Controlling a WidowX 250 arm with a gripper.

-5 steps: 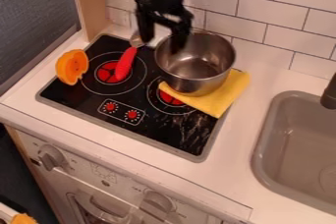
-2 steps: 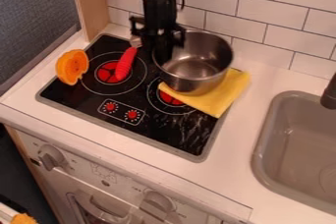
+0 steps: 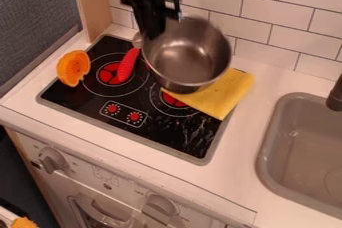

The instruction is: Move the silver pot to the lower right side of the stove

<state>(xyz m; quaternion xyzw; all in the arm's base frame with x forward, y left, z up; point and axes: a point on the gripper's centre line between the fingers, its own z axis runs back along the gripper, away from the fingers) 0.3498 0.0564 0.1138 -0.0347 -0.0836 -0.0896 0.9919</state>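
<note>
While the gripper point(image 3: 156, 31) clasped the left rim of the silver pot point(image 3: 189, 57), tilted above the far right of the stove point(image 3: 155, 134), grasping looked done; bringing it nearer and setting it down remained.

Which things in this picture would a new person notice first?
Probably the shiny silver pot, tilted at the back right of the black stove, with the black claw at its left rim. Next come the bright yellow cloth below the pot and the red-handled utensil to its left.
</note>
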